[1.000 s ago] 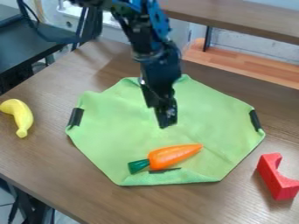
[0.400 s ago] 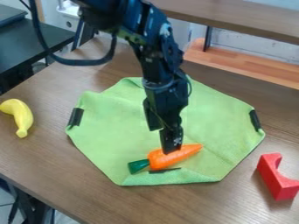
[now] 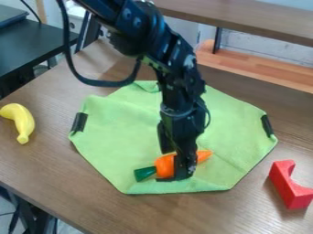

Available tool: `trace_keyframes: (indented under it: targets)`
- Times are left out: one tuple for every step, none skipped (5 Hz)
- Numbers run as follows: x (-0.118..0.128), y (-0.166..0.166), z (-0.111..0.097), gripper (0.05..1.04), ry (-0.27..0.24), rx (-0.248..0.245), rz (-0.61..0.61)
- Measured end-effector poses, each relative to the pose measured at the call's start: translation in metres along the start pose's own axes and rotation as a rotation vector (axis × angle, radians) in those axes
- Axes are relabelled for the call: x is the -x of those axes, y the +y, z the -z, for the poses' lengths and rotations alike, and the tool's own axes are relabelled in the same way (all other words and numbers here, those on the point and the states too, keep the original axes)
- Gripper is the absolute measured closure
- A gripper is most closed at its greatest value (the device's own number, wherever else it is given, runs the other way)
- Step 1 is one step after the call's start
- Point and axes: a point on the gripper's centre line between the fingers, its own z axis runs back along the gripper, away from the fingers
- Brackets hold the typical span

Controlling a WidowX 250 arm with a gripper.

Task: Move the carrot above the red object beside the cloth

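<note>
My gripper (image 3: 175, 161) is low over the cloth's near part, straddling the middle of the orange carrot (image 3: 164, 167). Its two fingers stand apart and open, one on the carrot's far side and the other across its front, hiding part of the orange body. The carrot lies on the green cloth (image 3: 116, 128), green top to the left and tip to the right. On the table right of the cloth sits the red object (image 3: 289, 185), a block with a curved notch, not touching the cloth.
A yellow banana (image 3: 22, 121) lies on the brown table (image 3: 49, 169), left of the cloth. Black strips mark the cloth's edges. Behind the table are a raised shelf (image 3: 256, 20) at the back right and a dark surface (image 3: 36, 45) at the upper left.
From above the cloth's middle, the gripper has come down and nearer the camera, slightly to the right, onto the carrot. The carrot, cloth, banana and red object have stayed in place.
</note>
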Motion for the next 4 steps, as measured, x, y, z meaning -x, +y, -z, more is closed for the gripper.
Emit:
trace_keyframes:
  targets:
    - [-0.002, 0.001, 0.0, 0.429, -0.008, -0.004, -0.012]
    - [-0.001, -0.003, -0.001, 0.602, 0.0, 0.016, -0.012]
    - [-0.002, -0.007, -0.003, 0.602, 0.0, 0.045, -0.014]
    - [-0.012, -0.01, -0.024, 0.602, -0.05, 0.07, -0.051]
